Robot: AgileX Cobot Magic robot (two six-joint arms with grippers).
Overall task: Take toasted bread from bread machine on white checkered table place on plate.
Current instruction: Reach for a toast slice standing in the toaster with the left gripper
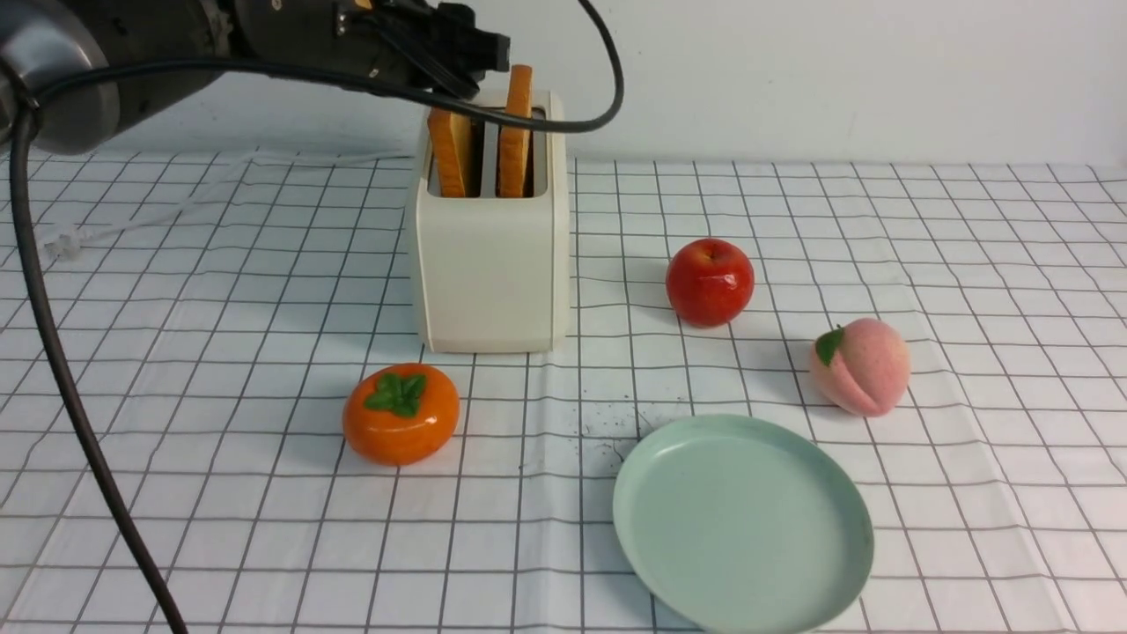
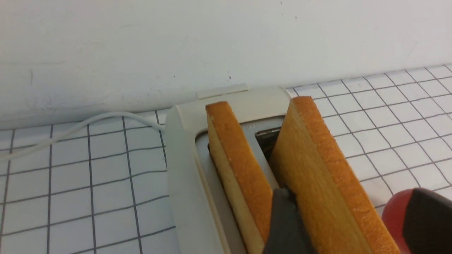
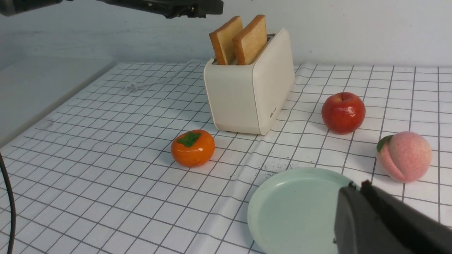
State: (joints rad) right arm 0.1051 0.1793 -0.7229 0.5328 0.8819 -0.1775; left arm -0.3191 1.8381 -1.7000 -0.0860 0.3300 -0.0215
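Worktop (image 1: 968, 264) clothed in white with thin dark grid, slightly creased, backed by plain pale wall. Left arm (image 1: 264, 26), dark, entering at upper left of front view, with black cable (image 1: 53, 352) trailing down toward near edge. Bread machine (image 1: 489, 264), cream-white and boxy, upright toward rear centre of worktop, white cord (image 2: 116, 114) leading off beside wall. Plate (image 1: 740, 519), pale mint green, bare, near front edge, to right of bread machine and well apart from it. Toasted bread as two slices, both upright in slots: left slice (image 1: 451, 154) and right slice (image 1: 515, 132), golden faces, darker crusts. Pink peach (image 1: 863, 365) near plate's far right rim; red apple (image 1: 710, 282) between peach and bread machine; orange persimmon (image 1: 401, 427) in front of bread machine, slightly left. Left hand (image 2: 348, 194) above bread machine, released, jaws wide and not yet astride right slice: inner finger (image 2: 286, 222) still above the two slices, outer finger (image 2: 427, 218) beyond right slice's crust, gap showing. Right hand (image 3: 355, 187) clenched on nothing, seen against plate's rim in right wrist view, outside front view. Dark specks (image 1: 607, 431) scattered on worktop just behind plate.
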